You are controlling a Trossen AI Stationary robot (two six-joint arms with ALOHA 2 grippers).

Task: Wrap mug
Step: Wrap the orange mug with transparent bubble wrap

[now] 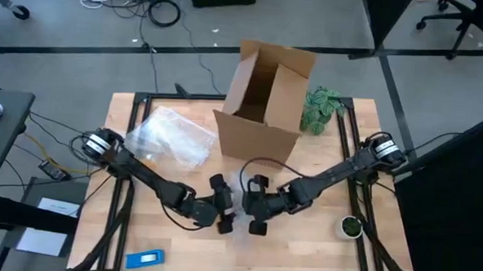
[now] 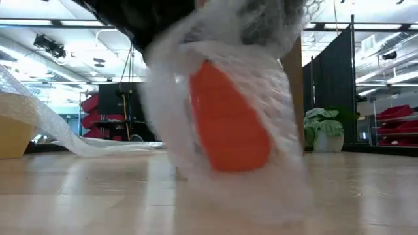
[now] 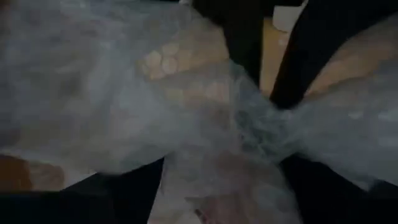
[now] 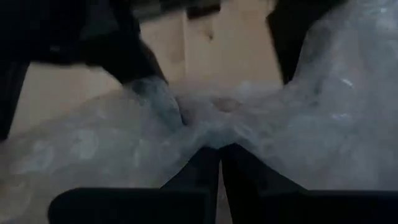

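Near table's front edge we see 2 arms stretched low, meeting: left gripper [image 1: 224, 207] open and right gripper [image 1: 256, 208] clenched on bubble wrap [image 2: 261, 59]; mug [image 2: 228, 117] inside wrap, between them.

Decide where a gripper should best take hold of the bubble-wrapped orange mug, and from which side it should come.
Probably the gathered bubble wrap above the mug, coming from above. The mug is rounded and padded, so its body would likely slip. In the right wrist view the right gripper is shut on a bunched neck of wrap; the left gripper is alongside.
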